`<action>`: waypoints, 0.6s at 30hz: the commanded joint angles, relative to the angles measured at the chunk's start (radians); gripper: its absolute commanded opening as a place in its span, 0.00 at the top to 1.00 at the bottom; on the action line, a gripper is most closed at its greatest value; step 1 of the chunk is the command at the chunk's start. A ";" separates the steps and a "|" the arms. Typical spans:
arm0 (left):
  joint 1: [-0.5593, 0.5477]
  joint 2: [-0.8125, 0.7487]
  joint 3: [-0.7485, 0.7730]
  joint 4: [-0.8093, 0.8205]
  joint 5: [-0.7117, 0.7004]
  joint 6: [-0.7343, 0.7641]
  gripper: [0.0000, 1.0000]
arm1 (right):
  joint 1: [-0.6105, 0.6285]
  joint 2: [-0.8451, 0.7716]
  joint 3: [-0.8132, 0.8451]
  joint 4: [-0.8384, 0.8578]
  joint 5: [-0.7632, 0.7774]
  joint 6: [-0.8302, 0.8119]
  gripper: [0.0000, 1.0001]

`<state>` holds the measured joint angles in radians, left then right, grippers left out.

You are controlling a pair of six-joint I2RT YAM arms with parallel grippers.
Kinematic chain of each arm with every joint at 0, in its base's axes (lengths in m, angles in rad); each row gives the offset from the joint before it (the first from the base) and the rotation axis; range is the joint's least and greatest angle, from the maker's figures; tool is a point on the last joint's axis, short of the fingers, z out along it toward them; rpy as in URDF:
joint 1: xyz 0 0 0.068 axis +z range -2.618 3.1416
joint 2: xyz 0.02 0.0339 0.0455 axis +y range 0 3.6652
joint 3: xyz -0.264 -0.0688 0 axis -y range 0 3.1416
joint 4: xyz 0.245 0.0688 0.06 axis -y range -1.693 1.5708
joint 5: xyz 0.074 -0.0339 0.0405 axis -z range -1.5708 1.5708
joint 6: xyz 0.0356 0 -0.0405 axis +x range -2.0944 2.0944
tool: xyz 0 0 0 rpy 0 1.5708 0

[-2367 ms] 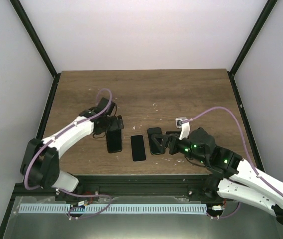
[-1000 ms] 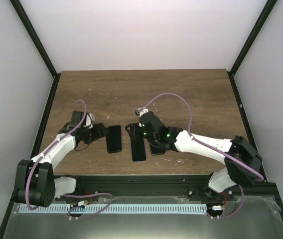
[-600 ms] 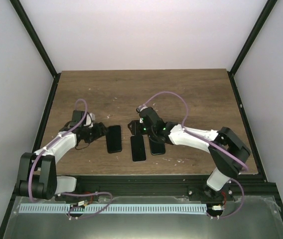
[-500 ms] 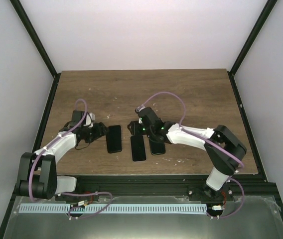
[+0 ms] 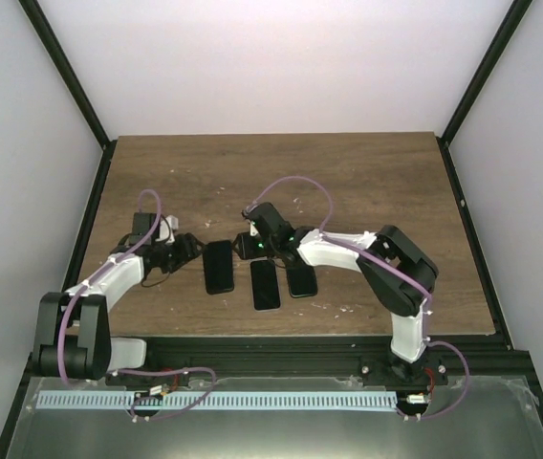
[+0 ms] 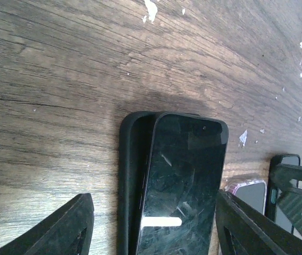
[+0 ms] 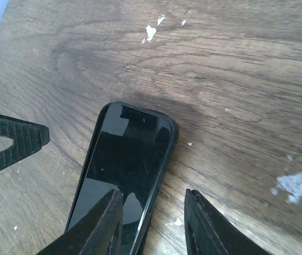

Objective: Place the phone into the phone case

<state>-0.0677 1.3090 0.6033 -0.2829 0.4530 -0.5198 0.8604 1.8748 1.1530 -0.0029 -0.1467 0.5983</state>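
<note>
Three dark slabs lie in a row near the table's front. I take the left one for the phone [image 5: 265,283]; the left wrist view shows the middle one's end [image 6: 245,192] with a clear, pinkish rim. No separate phone case shows. My left gripper [image 5: 193,251] [image 6: 152,212] is open, its fingers wide on either side of the left slab [image 5: 219,266] [image 6: 185,175], whose glossy screen lies askew in a black cover [image 6: 132,175]. My right gripper [image 5: 246,245] [image 7: 152,199] is open over a black-rimmed slab [image 7: 124,159], one finger above the screen, the other above the wood.
A third dark slab [image 5: 300,278] lies right of the middle one. The right gripper's finger [image 6: 294,180] shows past the phone in the left wrist view, and a left finger [image 7: 13,141] shows in the right wrist view. White flecks dot the wood.
The right arm has swung left from the right slab to the gap by the left slab. The left gripper has drawn back to that slab's left side. Both jaws have narrowed.
</note>
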 commanded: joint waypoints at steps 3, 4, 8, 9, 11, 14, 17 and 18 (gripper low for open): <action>0.003 0.033 -0.044 0.093 0.047 -0.022 0.38 | -0.003 0.085 0.085 0.011 -0.063 -0.005 0.70; 0.003 0.042 -0.053 0.104 0.050 -0.026 0.38 | -0.003 0.096 0.093 0.011 -0.066 -0.004 0.70; 0.005 0.091 -0.072 0.152 0.085 -0.033 0.41 | -0.003 0.138 0.115 0.012 -0.079 0.000 0.70; 0.003 0.102 -0.074 0.158 0.094 -0.030 0.42 | -0.003 0.148 0.120 0.012 -0.085 0.001 0.71; 0.003 0.116 -0.073 0.166 0.099 -0.028 0.44 | -0.003 0.162 0.123 0.015 -0.098 0.001 0.73; 0.003 0.122 -0.077 0.183 0.105 -0.027 0.46 | -0.003 0.171 0.121 0.026 -0.119 0.000 0.76; 0.002 0.125 -0.083 0.212 0.128 -0.034 0.48 | -0.003 0.182 0.122 0.031 -0.146 -0.011 0.81; 0.002 0.128 -0.084 0.217 0.132 -0.034 0.50 | -0.003 0.182 0.121 0.035 -0.155 -0.014 0.83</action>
<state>-0.0677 1.4261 0.5316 -0.1268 0.5465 -0.5503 0.8604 2.0384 1.2381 0.0124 -0.2546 0.5987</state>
